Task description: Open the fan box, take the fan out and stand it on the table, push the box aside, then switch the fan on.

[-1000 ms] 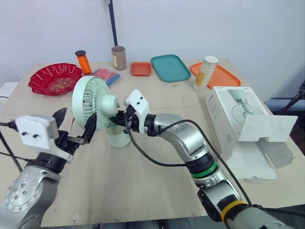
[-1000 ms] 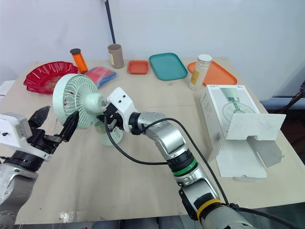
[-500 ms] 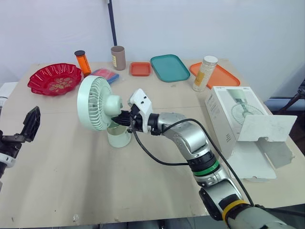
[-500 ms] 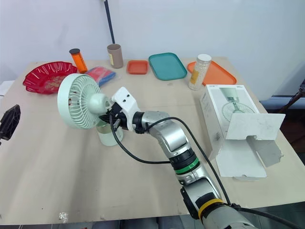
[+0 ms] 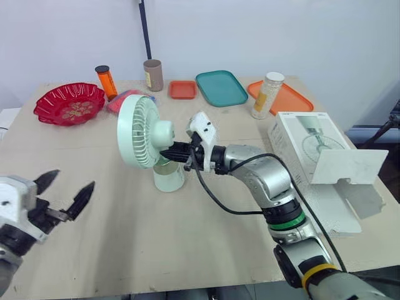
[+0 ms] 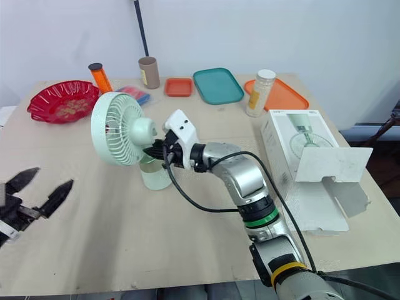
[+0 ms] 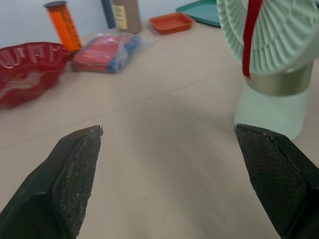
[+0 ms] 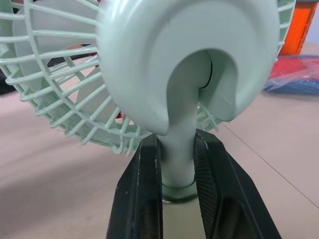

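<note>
A mint-green fan [image 5: 145, 131] stands upright on its base near the middle of the table [image 5: 187, 244], its grille turned toward the robot's left. The right gripper [image 5: 178, 153] reaches in from behind, its two black fingers [image 8: 139, 199] clenched on the fan's neck just below the head. The left gripper [image 5: 67, 187] hovers low over the table, well apart from the fan, fingers spread wide and grasping nothing. The white fan box [image 5: 312, 150] lies at the table's right side, flap open.

Smooth matt plastic fan [image 5: 145, 133], matt wooden table [image 5: 187, 237]
</note>
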